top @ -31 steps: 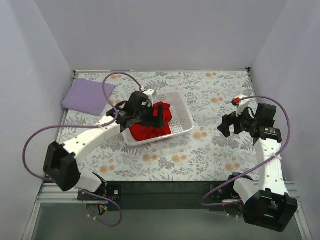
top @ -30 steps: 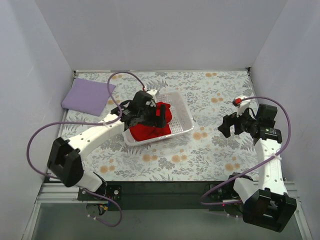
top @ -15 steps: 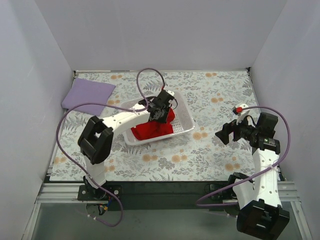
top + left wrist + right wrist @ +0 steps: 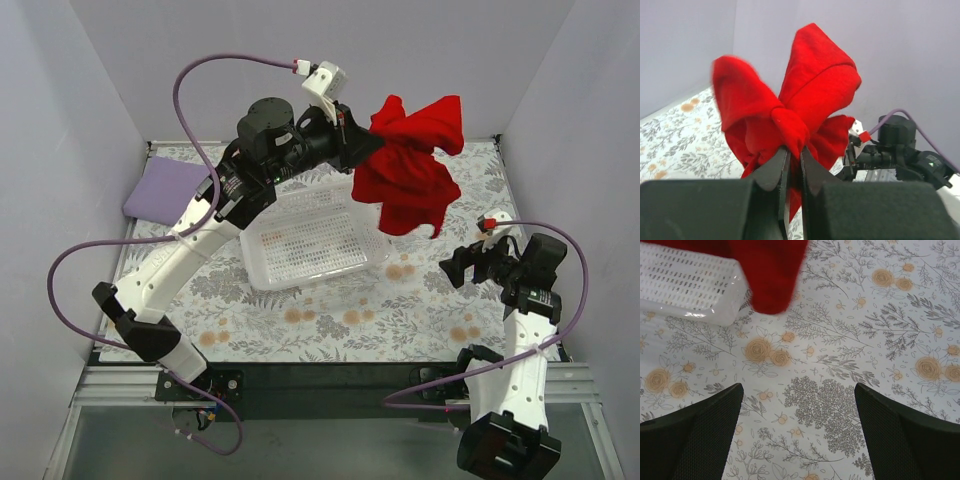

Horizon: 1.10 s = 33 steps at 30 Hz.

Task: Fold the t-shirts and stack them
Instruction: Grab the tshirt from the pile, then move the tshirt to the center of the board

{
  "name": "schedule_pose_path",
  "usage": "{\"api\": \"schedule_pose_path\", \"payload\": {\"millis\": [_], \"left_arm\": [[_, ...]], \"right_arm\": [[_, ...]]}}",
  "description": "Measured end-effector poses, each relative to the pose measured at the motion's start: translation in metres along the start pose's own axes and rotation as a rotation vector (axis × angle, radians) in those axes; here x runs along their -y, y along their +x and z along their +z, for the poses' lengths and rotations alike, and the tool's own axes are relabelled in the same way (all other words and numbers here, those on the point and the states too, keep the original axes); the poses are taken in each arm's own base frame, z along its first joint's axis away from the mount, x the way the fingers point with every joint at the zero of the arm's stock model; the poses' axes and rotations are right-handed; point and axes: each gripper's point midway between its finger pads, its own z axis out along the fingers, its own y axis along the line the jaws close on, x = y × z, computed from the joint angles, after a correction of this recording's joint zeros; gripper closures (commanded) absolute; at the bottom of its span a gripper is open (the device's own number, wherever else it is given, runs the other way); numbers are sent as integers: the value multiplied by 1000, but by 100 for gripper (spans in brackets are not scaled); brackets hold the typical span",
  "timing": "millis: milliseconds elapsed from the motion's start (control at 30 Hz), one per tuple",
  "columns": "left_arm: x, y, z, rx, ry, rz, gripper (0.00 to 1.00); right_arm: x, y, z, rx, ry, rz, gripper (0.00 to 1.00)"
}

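Note:
The red t-shirt point(image 4: 410, 175) hangs bunched in the air above the basket's right end, and my left gripper point(image 4: 366, 138) is shut on its top. In the left wrist view the jaws point(image 4: 794, 152) pinch a knot of the red cloth point(image 4: 790, 95), with folds flaring above. The lavender t-shirt point(image 4: 170, 190) lies folded at the back left corner. My right gripper point(image 4: 452, 268) hovers low at the right, open and empty. In its wrist view the right gripper point(image 4: 799, 390) looks down on bare cloth, with the red shirt's hem point(image 4: 770, 275) dangling at the top.
The white lattice basket point(image 4: 315, 240) sits mid-table with nothing in it; its corner point(image 4: 690, 285) shows in the right wrist view. A grey floral cloth point(image 4: 420, 310) covers the table. Pale walls close in the left, back and right.
My left gripper closed on the red shirt in the basket and lifted it high, up and to the right. The right arm shifted slightly forward.

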Motion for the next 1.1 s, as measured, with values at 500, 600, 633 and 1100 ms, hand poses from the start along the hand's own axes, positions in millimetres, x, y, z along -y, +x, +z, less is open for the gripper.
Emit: {"api": "schedule_pose_path", "payload": {"millis": [500,600,633,1100], "left_arm": [[17,-29,-62,24,-26,-6,100],[28,-55,-96,93,-29,5,100],[31,-64,-108,118,-33,9,100],[33,-73,-179,169,-110,-10,100]], "right_arm": [[-69,-32,72,-174,-485,77,10],[-72,-41,96,-229,-480,56,9],[-72,-42,103,-246,-472,48,9],[-65,-1,222,-561,-229,-9,29]]}}
